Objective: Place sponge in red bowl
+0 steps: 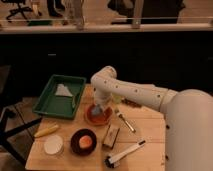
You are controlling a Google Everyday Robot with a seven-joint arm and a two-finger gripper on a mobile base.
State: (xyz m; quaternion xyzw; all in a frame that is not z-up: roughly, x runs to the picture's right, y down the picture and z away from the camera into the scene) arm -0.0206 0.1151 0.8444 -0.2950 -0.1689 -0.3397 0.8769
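Observation:
The red bowl (98,117) stands on the wooden table (145,127), just right of the green tray. My gripper (98,108) points down right over the bowl, at the end of the white arm (125,90) that reaches in from the right. A blue-grey sponge (97,109) shows at the gripper's tip, inside or just above the bowl. The gripper hides part of the sponge, so I cannot tell whether the sponge touches the bowl's bottom.
A green tray (50,102) with a white cloth (63,90) sits at the left. In front are a dark bowl (83,141) with an orange thing, a white disc (53,145), a yellow banana (46,131), a small box (111,136), a white-handled brush (125,152) and a fork (125,121).

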